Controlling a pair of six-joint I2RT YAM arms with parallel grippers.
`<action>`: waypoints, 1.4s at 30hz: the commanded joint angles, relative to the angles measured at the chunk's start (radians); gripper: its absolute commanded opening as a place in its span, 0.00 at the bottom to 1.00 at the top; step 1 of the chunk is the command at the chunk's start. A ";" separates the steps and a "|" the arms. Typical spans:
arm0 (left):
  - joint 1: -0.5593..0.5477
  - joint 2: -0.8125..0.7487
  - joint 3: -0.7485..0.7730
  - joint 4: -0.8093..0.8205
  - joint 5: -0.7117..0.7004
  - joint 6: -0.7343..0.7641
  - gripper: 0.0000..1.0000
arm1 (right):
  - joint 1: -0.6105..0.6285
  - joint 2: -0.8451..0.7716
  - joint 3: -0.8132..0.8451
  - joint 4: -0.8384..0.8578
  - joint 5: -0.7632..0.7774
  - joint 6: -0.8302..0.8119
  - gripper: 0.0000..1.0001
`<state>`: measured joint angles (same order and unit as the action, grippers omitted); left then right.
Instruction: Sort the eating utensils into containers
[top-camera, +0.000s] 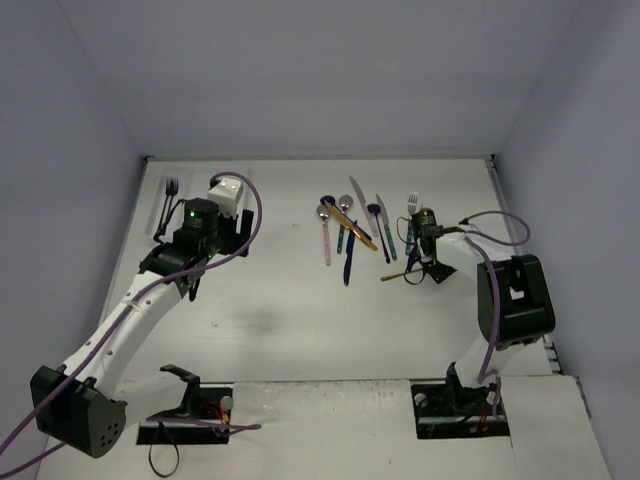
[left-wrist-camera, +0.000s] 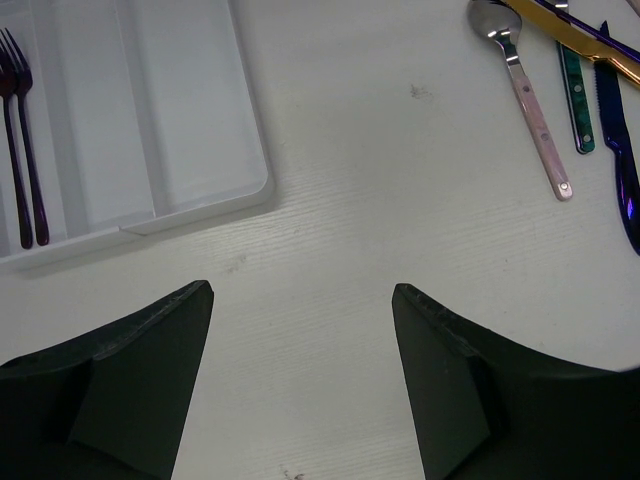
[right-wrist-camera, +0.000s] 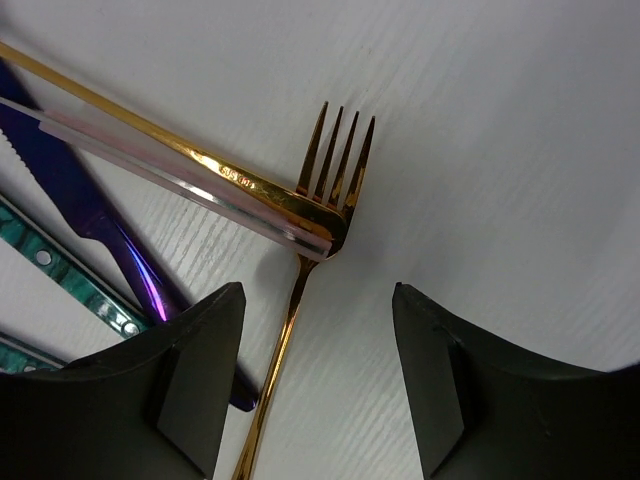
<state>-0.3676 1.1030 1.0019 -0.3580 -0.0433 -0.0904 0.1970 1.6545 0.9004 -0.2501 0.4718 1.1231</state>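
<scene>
The right pincer (right-wrist-camera: 318, 295), unclenched, straddles the handle of the gold fork (right-wrist-camera: 296, 290), tines toward one o'clock, to pinch it; the left pincer (left-wrist-camera: 301, 290) hovers released beside the tray (left-wrist-camera: 190, 110).

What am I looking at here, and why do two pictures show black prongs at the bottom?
Two robot arms are sorting cutlery. One picture looks down from above; the others come from a camera on each wrist, and the black prongs are that arm's fingers. The left gripper is open and empty near a white tray holding two dark forks. The right gripper stands open astride the handle of a gold fork, not gripping it. Other knives and spoons lie loose on the table.
</scene>
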 joint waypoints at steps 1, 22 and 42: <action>-0.008 -0.018 0.023 0.037 0.002 0.009 0.70 | -0.002 0.037 0.046 -0.006 0.039 0.040 0.57; -0.010 -0.021 0.018 0.038 -0.021 0.021 0.70 | 0.048 0.049 -0.057 -0.038 -0.125 -0.031 0.00; -0.010 -0.024 0.014 0.035 -0.021 0.025 0.70 | 0.205 -0.077 -0.101 -0.075 -0.029 -0.007 0.00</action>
<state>-0.3679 1.1030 1.0016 -0.3614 -0.0566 -0.0810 0.4068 1.6289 0.8403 -0.2451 0.4259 1.0769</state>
